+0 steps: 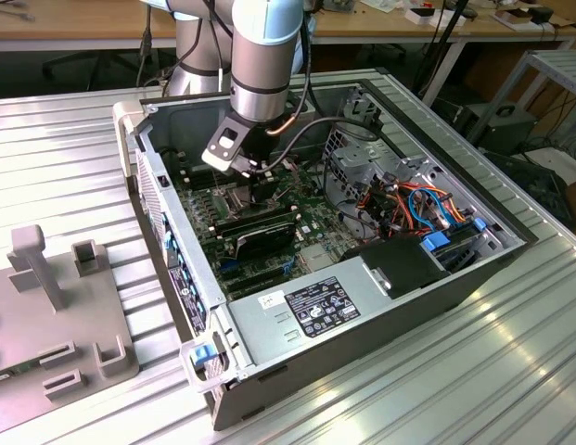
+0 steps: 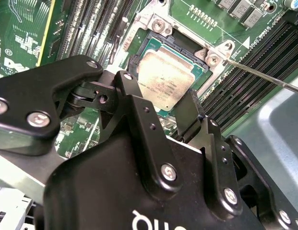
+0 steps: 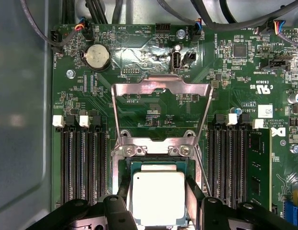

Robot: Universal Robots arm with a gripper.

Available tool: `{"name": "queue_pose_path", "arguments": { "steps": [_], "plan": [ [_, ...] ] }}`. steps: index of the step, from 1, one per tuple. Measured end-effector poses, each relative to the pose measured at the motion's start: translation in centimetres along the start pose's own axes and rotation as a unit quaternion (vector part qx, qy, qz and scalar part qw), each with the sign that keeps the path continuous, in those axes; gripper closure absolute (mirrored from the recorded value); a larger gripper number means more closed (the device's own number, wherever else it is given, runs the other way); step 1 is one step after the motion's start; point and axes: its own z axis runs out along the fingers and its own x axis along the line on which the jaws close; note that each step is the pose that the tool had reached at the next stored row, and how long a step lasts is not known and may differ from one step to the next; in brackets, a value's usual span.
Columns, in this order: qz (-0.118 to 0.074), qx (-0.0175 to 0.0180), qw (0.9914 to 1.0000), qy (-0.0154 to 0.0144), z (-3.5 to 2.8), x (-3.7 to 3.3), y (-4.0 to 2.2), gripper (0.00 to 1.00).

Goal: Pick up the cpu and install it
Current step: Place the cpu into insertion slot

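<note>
Gripper (image 2: 161, 84): mine, low over the socket (image 3: 158, 149) of the motherboard (image 3: 139, 48), set astride the cpu (image 3: 158, 197). I cannot tell whether I clamp it or stand free of it.
Cpu: lying flat within the socket, silver top up.
Load plate (image 3: 160, 88): swung open, lying back over the board.
Lever wire (image 2: 264, 76): just beside me.
Hazards, my judgement: a chip seated askew would crush socket pins; rising while clamped would drag it out; sideways drift would snag the lever.
</note>
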Motion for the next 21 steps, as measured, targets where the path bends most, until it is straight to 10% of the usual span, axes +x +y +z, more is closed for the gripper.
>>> {"name": "queue_pose_path", "arguments": {
  "steps": [21],
  "plan": [
    [0.001, 0.0001, 1.00000, 0.0022, 0.25, 0.00, -0.01, 0.45]
  ]
}}
